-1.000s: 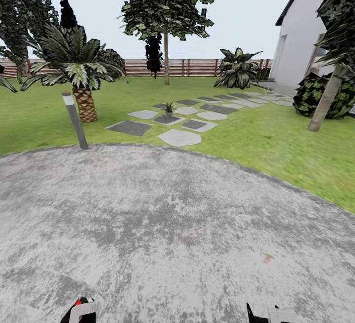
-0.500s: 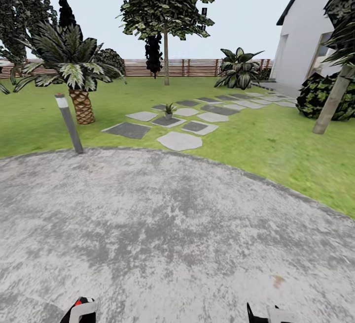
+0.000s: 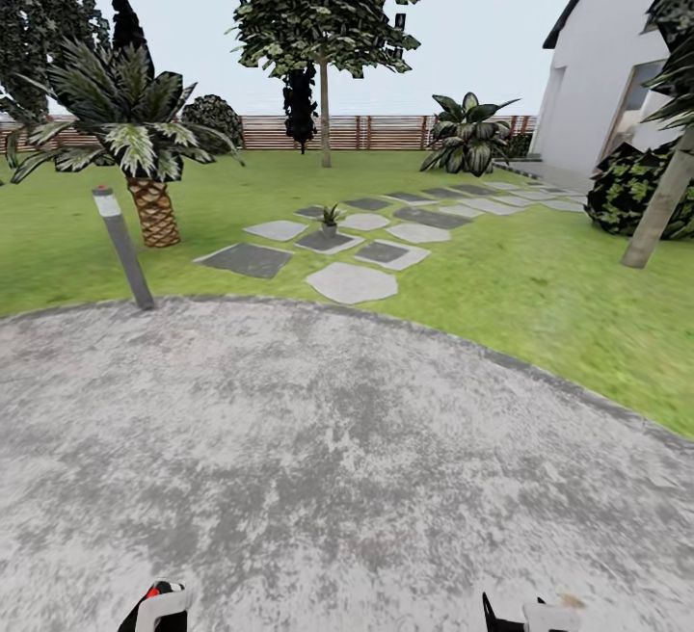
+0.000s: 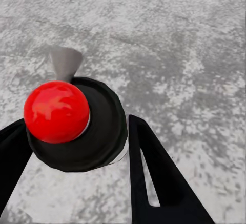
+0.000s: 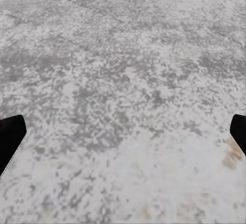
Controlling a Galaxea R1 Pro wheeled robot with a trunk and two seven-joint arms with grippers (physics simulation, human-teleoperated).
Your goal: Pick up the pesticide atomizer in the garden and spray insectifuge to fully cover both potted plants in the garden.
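The robot stood on the round grey patio (image 3: 318, 459), facing the lawn (image 3: 540, 285), so the step in hand looked like the drive toward the plants rather than any spraying. The left gripper (image 4: 74, 124) had its two black fingers (image 4: 154, 183) closed against the sides of the spray bottle (image 4: 100, 131), whose dark round body was upright, red ball on top and grey nozzle pointing forward; the pick-up seemed done. The right gripper (image 5: 123, 137) hung with its fingers spread wide apart and nothing between them.

One small potted plant (image 3: 330, 217) sat on a stepping stone (image 3: 326, 241) out on the grass, well apart from the robot, beyond the patio's edge and to the right of a short lamp post (image 3: 123, 249). A larger broad-leaved plant (image 3: 467, 135) stood near the wooden fence (image 3: 376, 131); I could not tell whether it was the second target.

Next, I judged, the robot would need to roll off the paving onto the stones, stop near the small plant, and raise the left arm so the nozzle faced the leaves.
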